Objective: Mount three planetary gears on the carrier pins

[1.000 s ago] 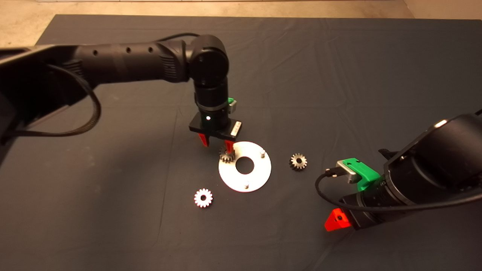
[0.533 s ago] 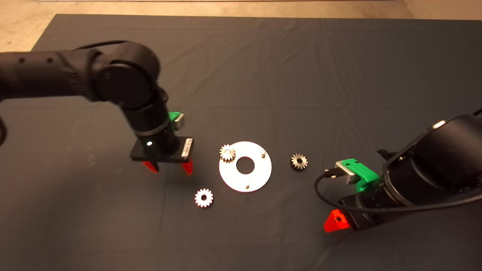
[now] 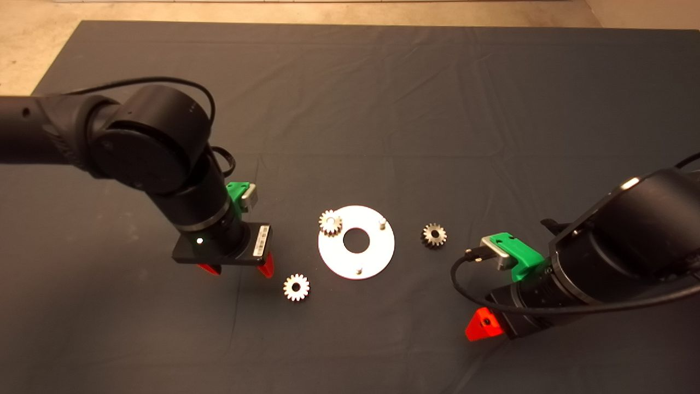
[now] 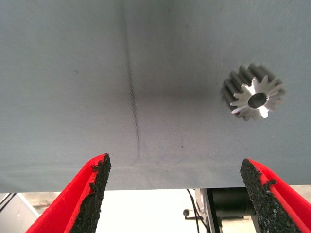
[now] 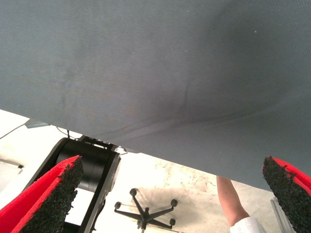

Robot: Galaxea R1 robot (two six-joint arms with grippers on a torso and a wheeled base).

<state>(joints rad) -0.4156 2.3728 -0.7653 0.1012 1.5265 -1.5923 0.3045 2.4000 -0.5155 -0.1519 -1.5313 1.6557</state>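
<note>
- My left gripper [image 3: 238,269] hangs over the mat [image 3: 415,82], jaws wide apart, empty, beside 1 loose gear [image 3: 296,287].
- 1 gear [image 3: 330,222] sits on a carrier pin; another [image 3: 433,235] lies right of the disc [image 3: 377,249].
- My right gripper [image 3: 481,326] waits, jaws spread, empty.

On the dark mat [image 3: 383,82] lies a white disc [image 3: 377,249] with 3 carrier pins: 1 gear [image 3: 330,222] sits on a pin, and 2 pins [image 3: 382,222] stand bare. A second gear [image 3: 296,287] lies just beside the left claw [image 3: 237,268], whose fingers are spread. A third gear [image 3: 433,235] lies right of the disc. The right claw [image 3: 483,324] hangs at the lower right.
</note>
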